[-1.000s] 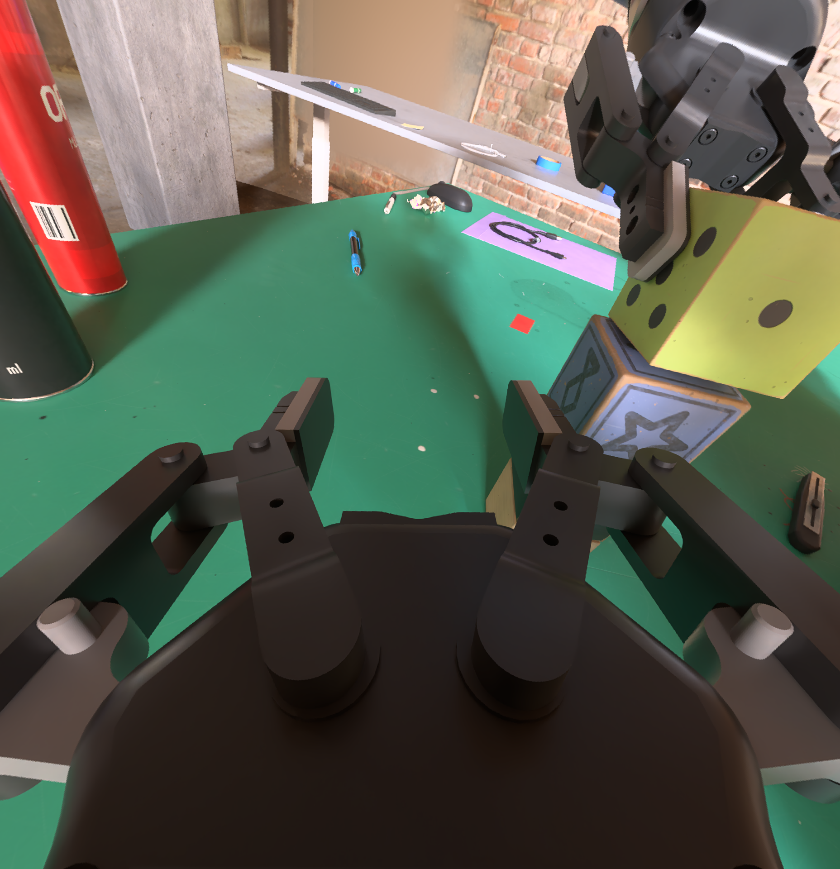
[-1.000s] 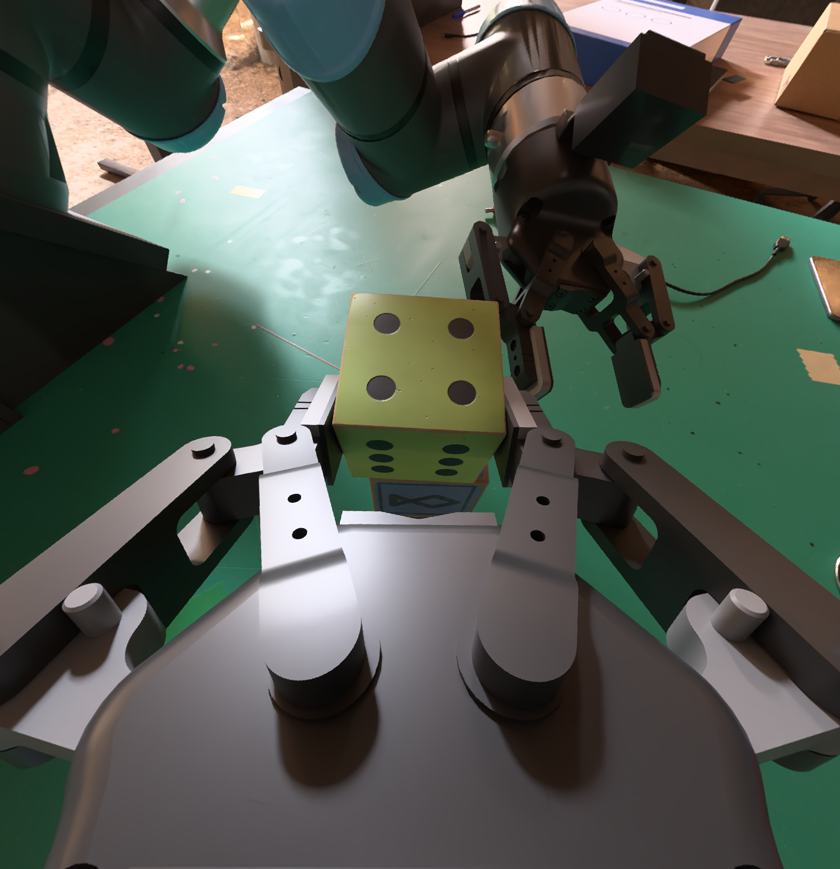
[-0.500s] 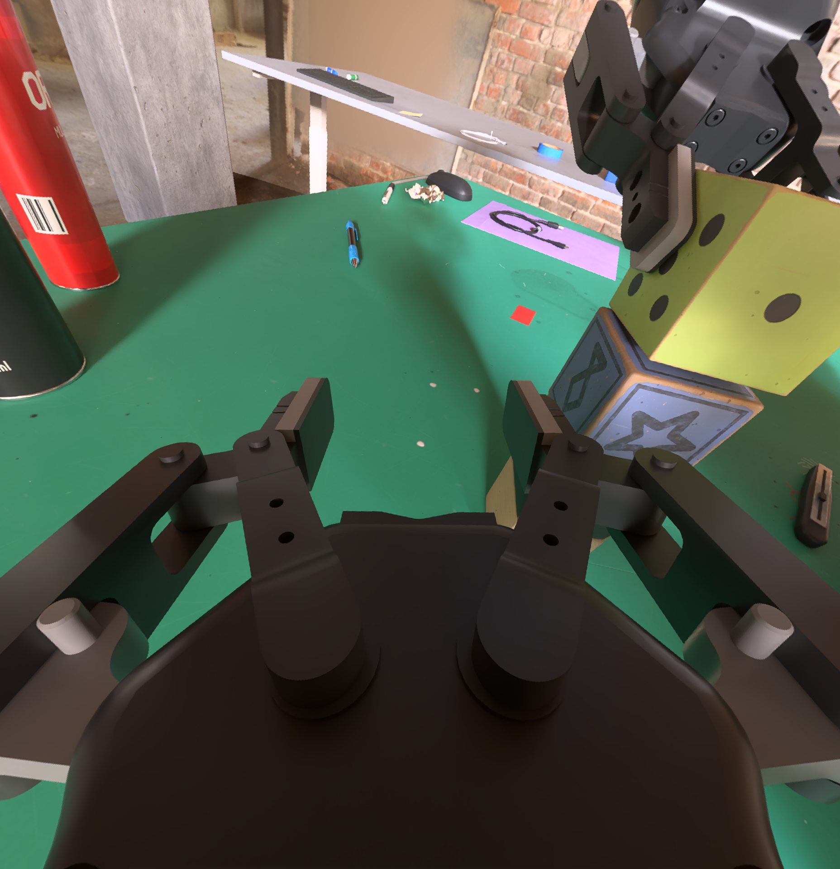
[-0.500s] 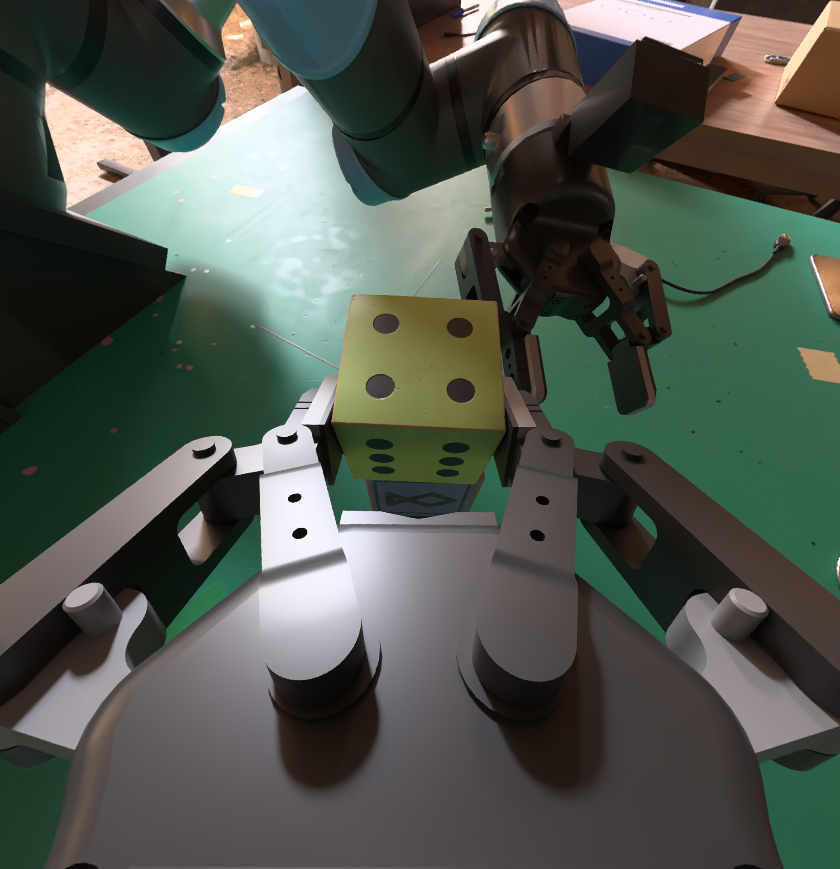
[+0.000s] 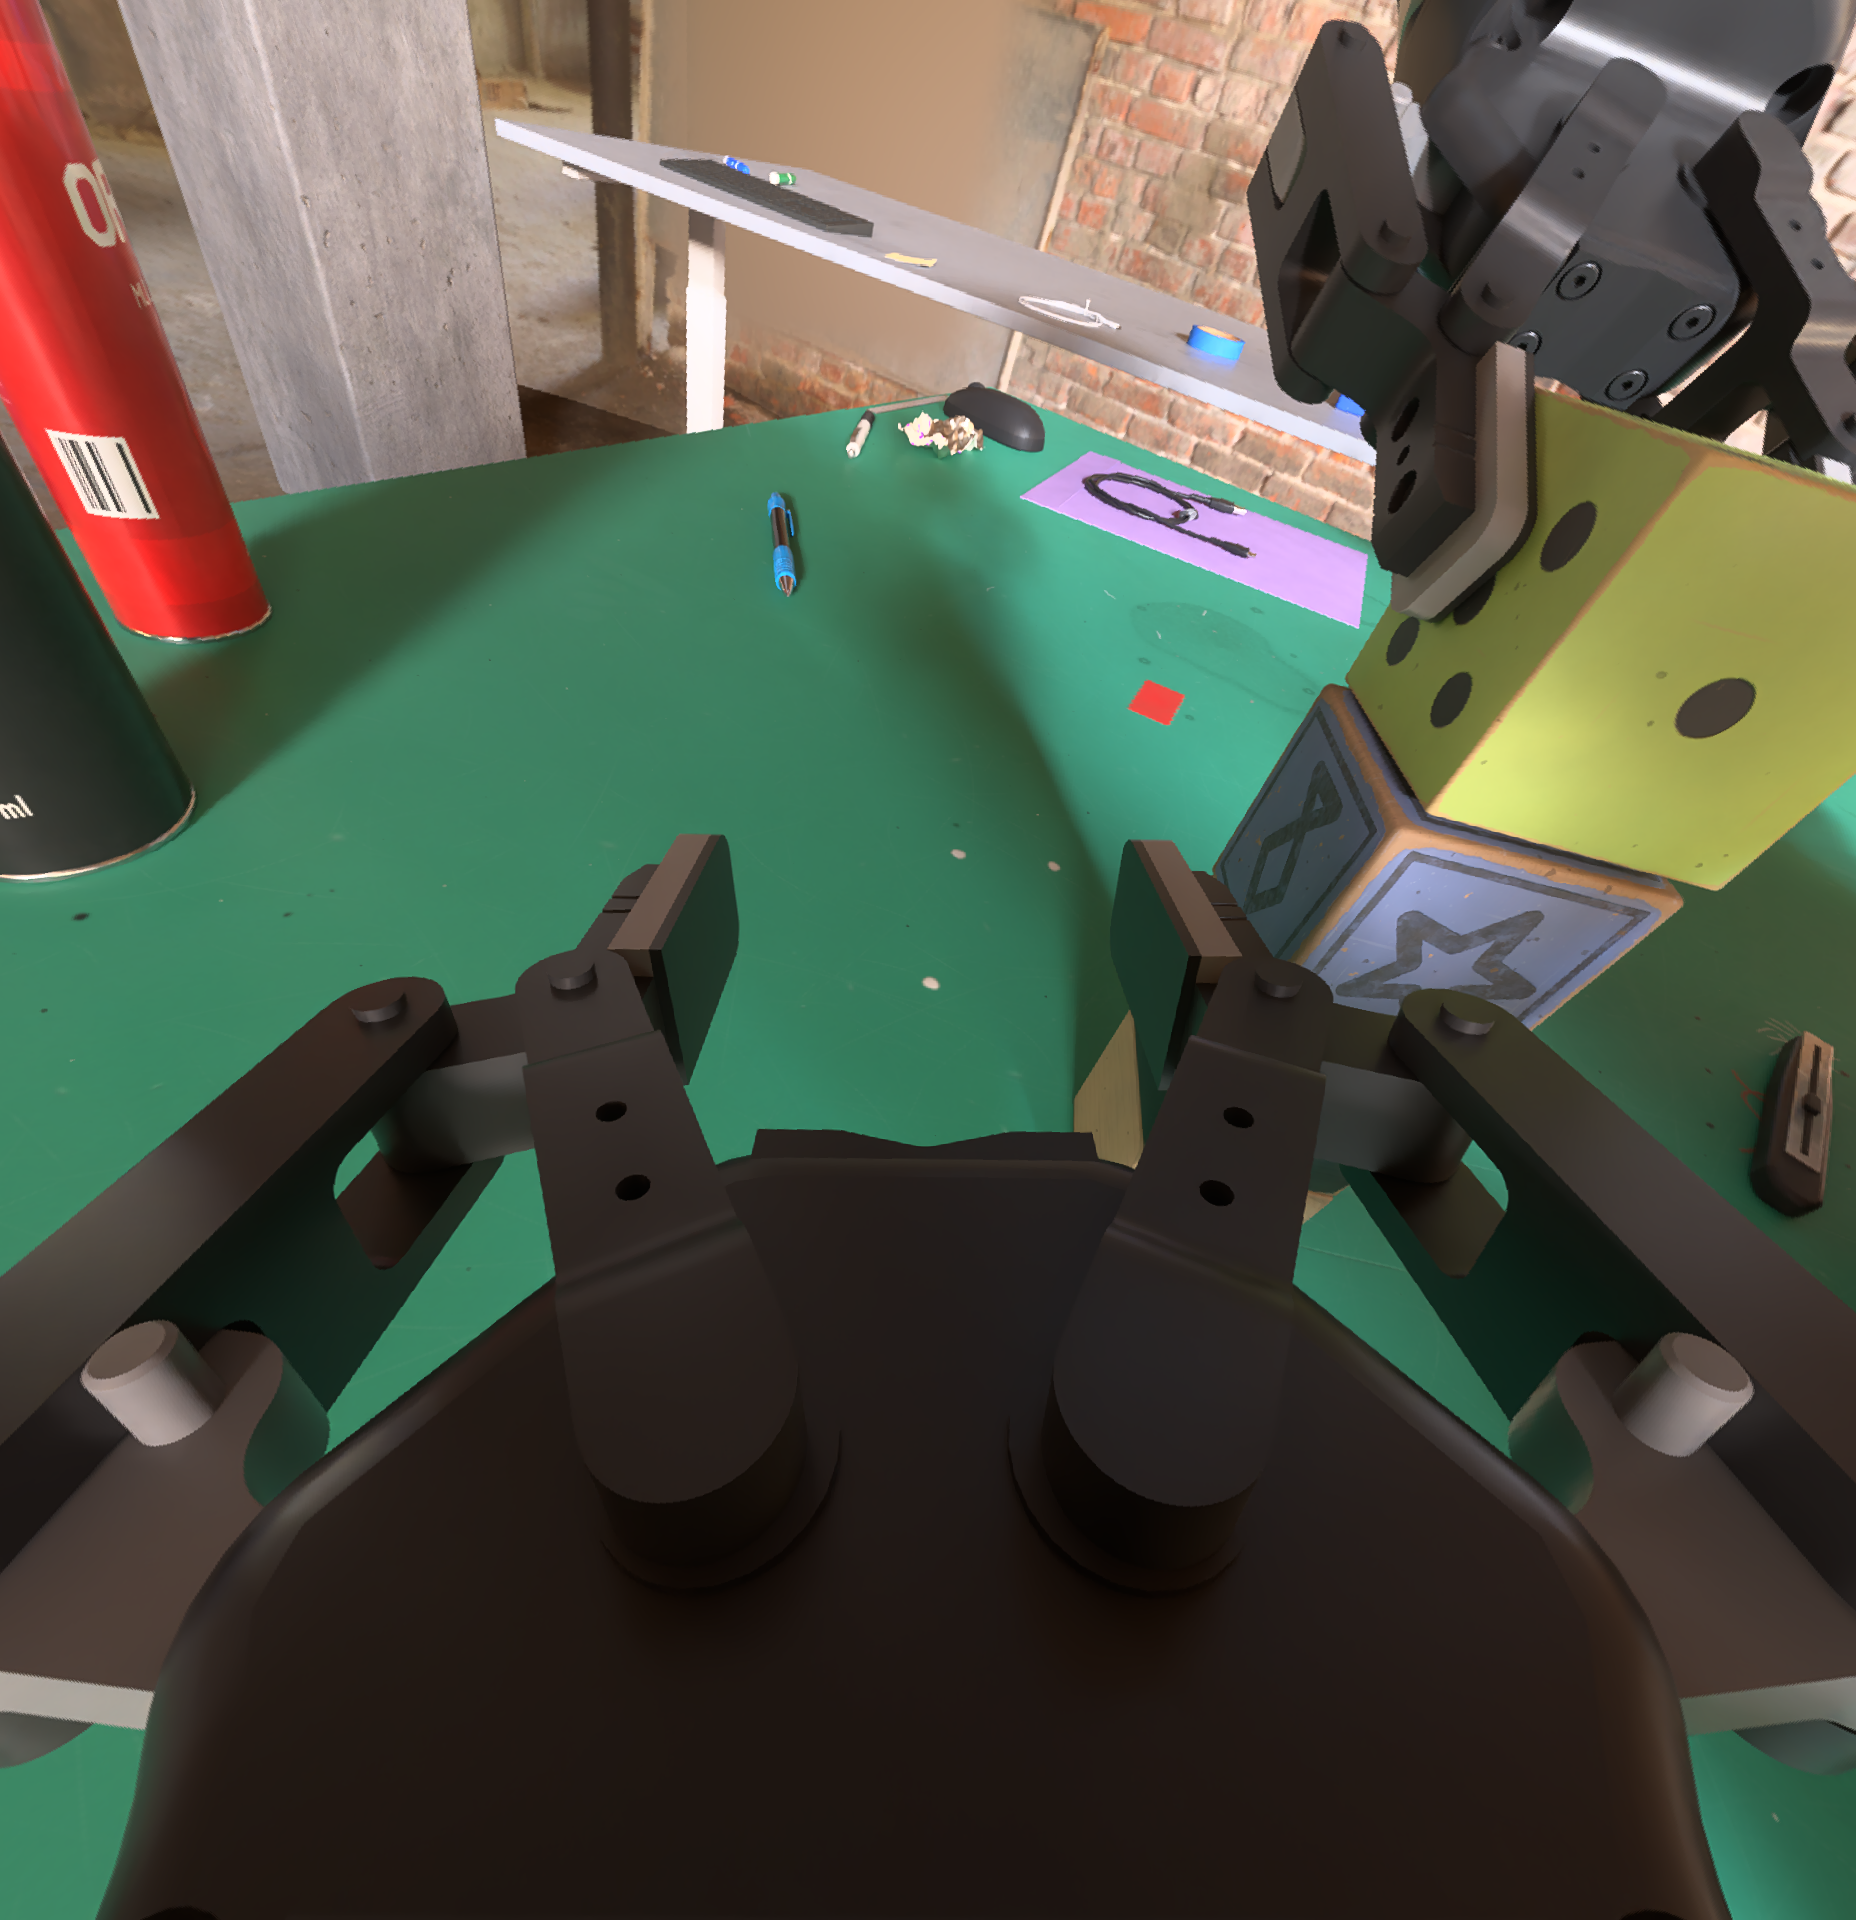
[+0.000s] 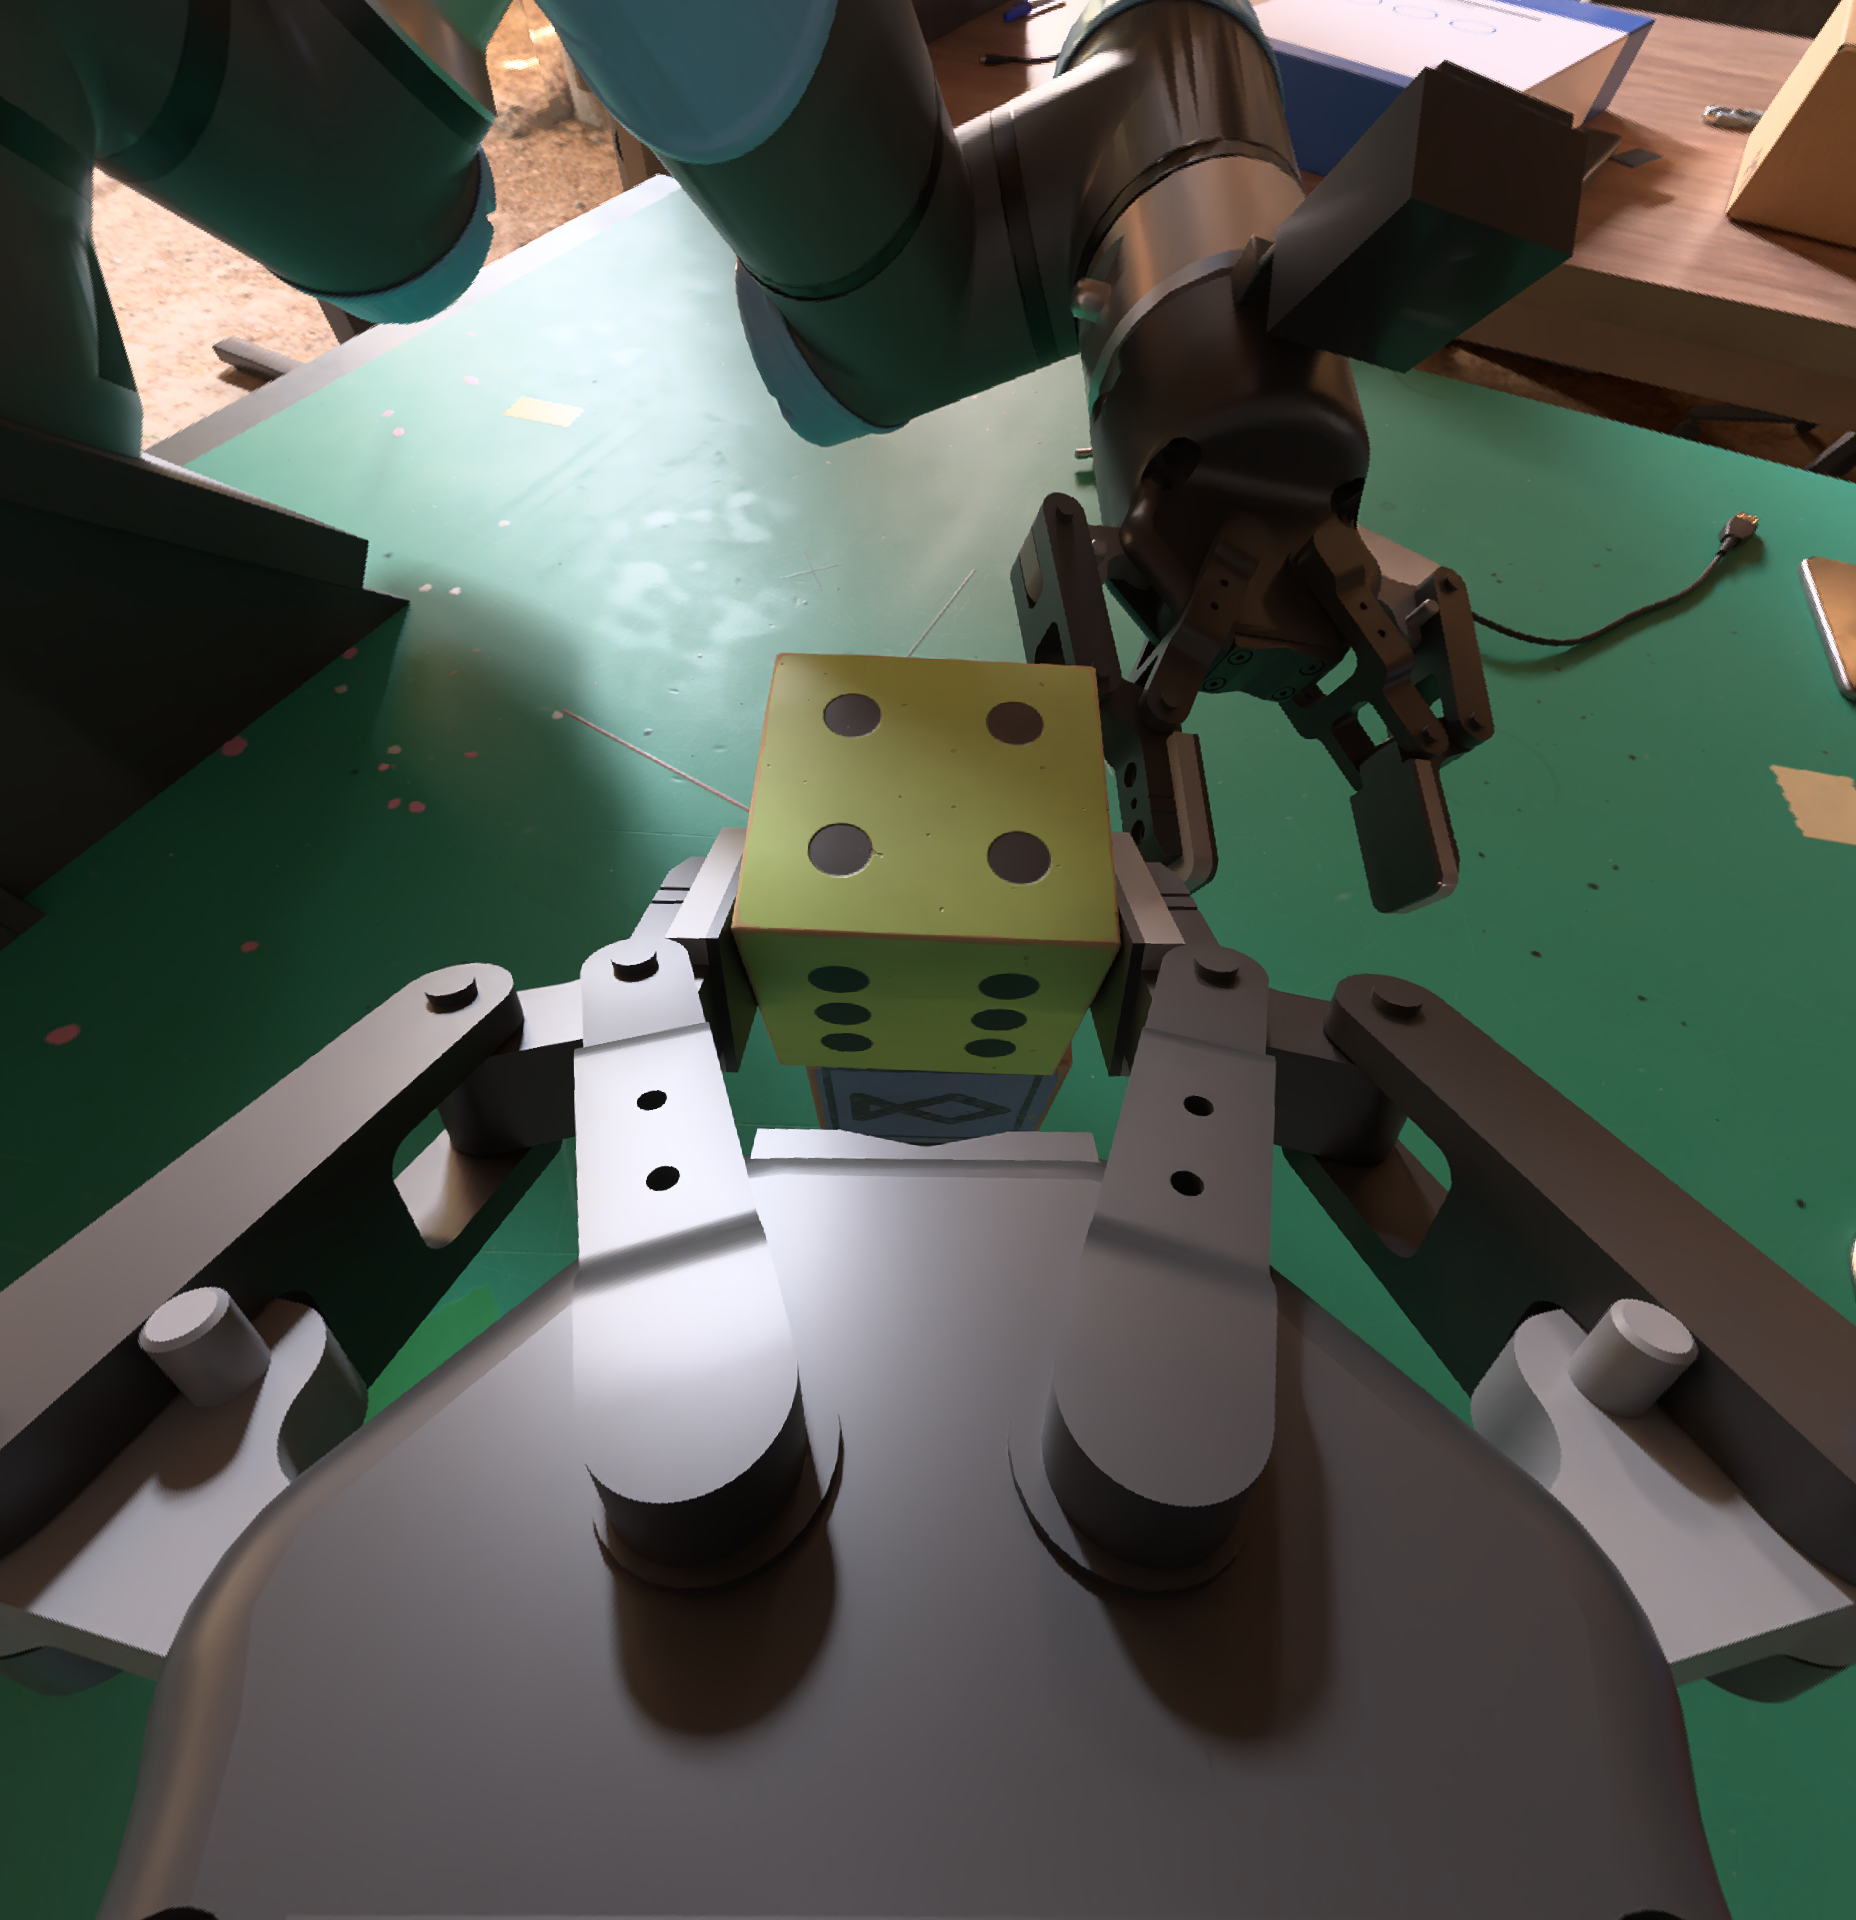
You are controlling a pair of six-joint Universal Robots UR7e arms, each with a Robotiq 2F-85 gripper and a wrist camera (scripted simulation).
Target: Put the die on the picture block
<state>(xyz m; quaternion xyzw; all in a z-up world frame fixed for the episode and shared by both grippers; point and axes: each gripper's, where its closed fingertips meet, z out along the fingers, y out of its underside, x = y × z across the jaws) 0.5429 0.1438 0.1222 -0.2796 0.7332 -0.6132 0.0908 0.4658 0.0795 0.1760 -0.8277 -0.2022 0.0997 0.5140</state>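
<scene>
My right gripper (image 6: 929, 914) is shut on the yellow-green die (image 6: 924, 800), one pad on each side, the four-dot face towards the camera. The die rests on top of the blue picture block (image 6: 929, 1107), which is mostly hidden beneath it. In the left wrist view the die (image 5: 1651, 675) sits on the block (image 5: 1423, 935), overhanging it, with the right gripper (image 5: 1475, 499) clamped from above. My left gripper (image 5: 924, 935) is open and empty, just left of the block; it also shows in the right wrist view (image 6: 1298, 821).
A red can (image 5: 103, 364) and a dark can (image 5: 41, 727) stand at the left on the green table (image 5: 591, 727). A blue pen (image 5: 782, 545), a purple sheet (image 5: 1267, 566), a red square (image 5: 1156, 701) and a small dark piece (image 5: 1802, 1132) lie around. A dark box (image 6: 124, 675) is beside.
Hardly anything has changed. The left gripper has shifted slightly and stays open. The right gripper still holds the die on the block.
</scene>
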